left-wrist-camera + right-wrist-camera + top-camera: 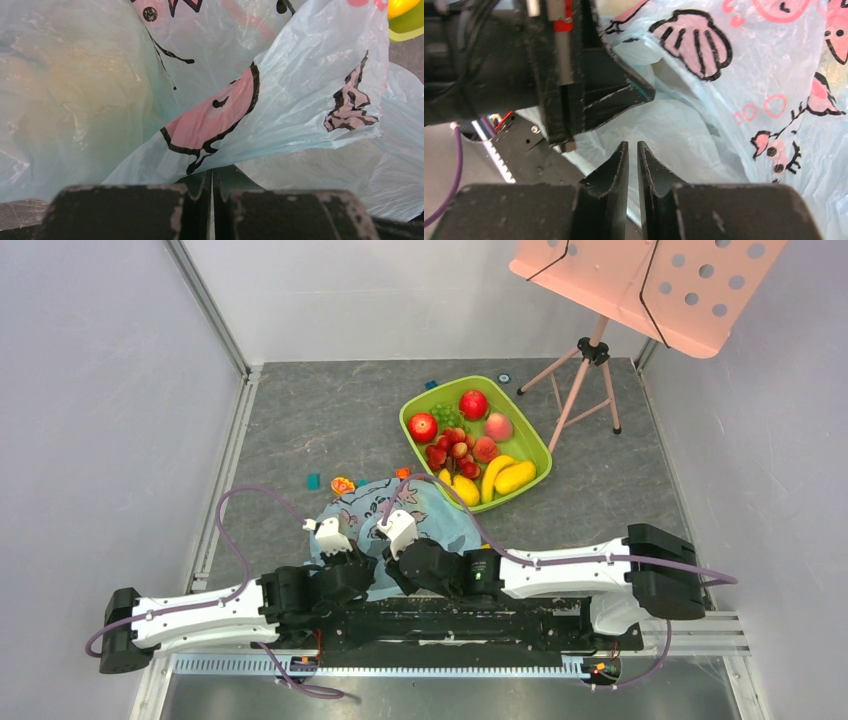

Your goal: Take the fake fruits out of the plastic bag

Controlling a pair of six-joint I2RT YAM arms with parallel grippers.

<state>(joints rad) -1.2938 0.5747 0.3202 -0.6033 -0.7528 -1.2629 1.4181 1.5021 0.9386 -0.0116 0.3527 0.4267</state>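
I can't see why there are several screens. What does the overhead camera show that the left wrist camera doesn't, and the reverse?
Only overhead: the white-and-black left arm and right arm, the pink perforated stand, and the whole green plastic tray of glossy toy fruits.
Only left wrist: the left pincer shut on a fold, and a pink-and-black cartoon print up close.
Both: the light-blue crinkly plastic bag, plus a corner of the tray.

Grey table (300, 430): plastic bag (440, 520), green tray (406, 420), small blocks (313, 481), tripod (593, 350).
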